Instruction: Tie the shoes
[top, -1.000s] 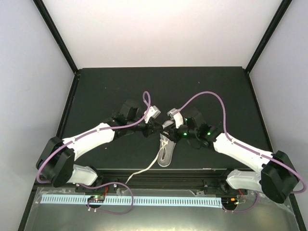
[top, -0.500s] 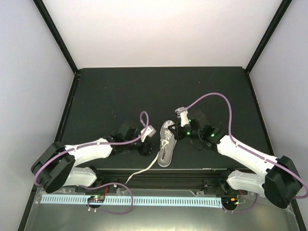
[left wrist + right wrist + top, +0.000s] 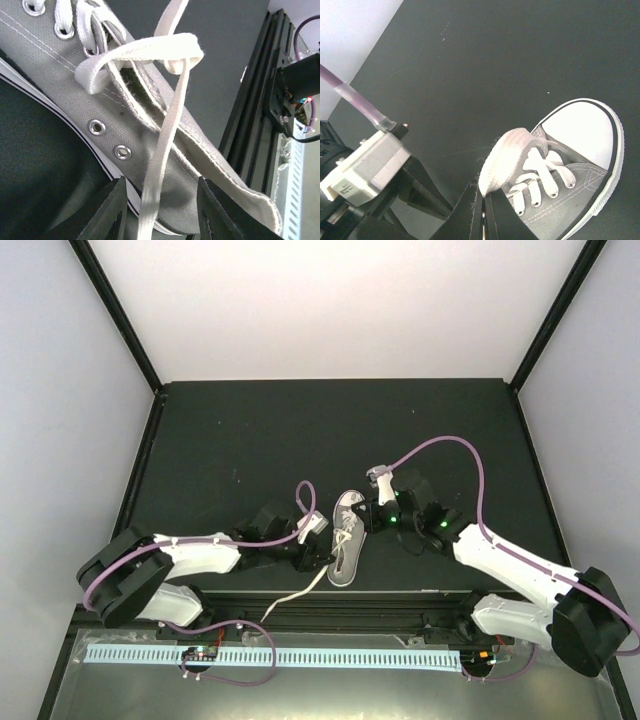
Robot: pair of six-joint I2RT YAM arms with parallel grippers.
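Observation:
The small grey sneaker (image 3: 346, 540) lies on the black table (image 3: 330, 430), white toe cap pointing away from the arms. My left gripper (image 3: 324, 558) is open beside the shoe's heel. In the left wrist view its fingers (image 3: 107, 212) stand on either side of a loose white lace strand (image 3: 162, 150) that hangs over the grey canvas (image 3: 45, 50), with a crossed lace loop (image 3: 145, 47) above. My right gripper (image 3: 369, 519) is at the shoe's right side. In the right wrist view it (image 3: 482, 212) is shut on a folded lace loop (image 3: 510, 150) above the eyelets, with the toe cap (image 3: 582, 132) to the right.
A long lace end (image 3: 292, 598) trails from the shoe over the black rail (image 3: 400, 605) at the table's near edge; the rail (image 3: 255, 125) is close to my left gripper. The left wrist housing (image 3: 365, 165) sits just left of my right gripper. Purple cables arc above both arms.
My left gripper has let go at the tongue and moved down towards the near edge, then right to the shoe's heel. My right gripper has shifted slightly right, still pinching the lace loop.

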